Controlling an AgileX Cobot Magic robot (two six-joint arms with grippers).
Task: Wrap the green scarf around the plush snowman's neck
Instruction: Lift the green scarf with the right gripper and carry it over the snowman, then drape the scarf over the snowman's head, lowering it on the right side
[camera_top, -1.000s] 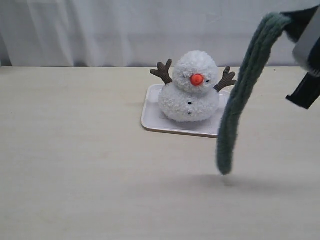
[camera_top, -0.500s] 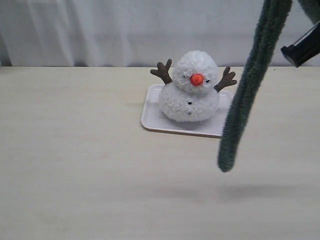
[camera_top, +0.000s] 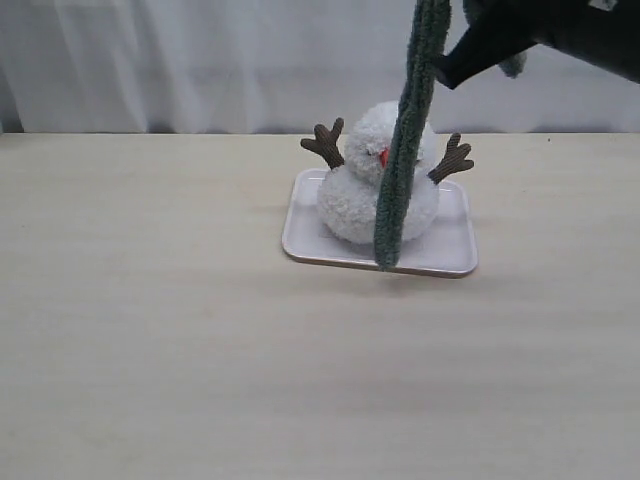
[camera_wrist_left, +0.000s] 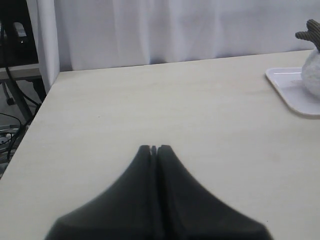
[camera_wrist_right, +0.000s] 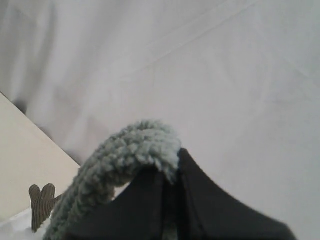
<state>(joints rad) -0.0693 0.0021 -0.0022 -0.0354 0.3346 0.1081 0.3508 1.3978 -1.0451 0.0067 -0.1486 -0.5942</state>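
As it dangles, the green scarf (camera_top: 398, 180) crosses the plush snowman (camera_top: 345, 205).

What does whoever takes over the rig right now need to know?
Left gripper: shut, empty, over the table away from the white tray.
Right gripper: shut on the green scarf near one end, raised above the plush snowman.
Scarf hangs down in front of the snowman, which stands on the tray.
Done: scarf lifted. Left: wrap it around the neck.
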